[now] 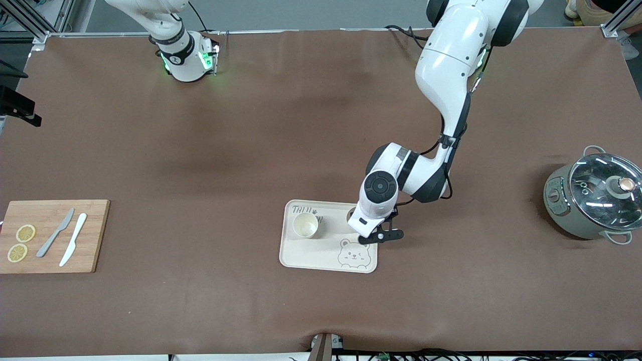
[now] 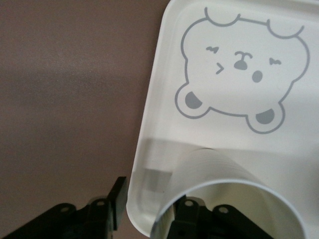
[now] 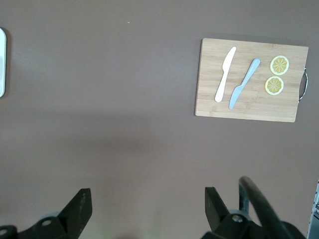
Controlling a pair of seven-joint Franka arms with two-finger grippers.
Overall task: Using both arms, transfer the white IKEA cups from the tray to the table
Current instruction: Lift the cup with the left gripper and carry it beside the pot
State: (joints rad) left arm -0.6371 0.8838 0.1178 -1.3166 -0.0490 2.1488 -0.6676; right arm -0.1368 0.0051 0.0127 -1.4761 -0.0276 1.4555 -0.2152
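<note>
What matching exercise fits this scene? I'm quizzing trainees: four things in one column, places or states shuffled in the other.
1. cooker pot
2. lemon slices
3. white cup in plain view
4. right gripper

A. on the cutting board
B. on the tray
C. jaws open, over bare table
D. toward the left arm's end of the table

Pairs: 1-D, 2-A, 3-B, 4-C

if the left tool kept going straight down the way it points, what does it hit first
Most likely the tray floor. The left tool points down at the tray's edge, one finger outside the cup wall and one inside, so it straddles the cup. Depth is hard to judge.
</note>
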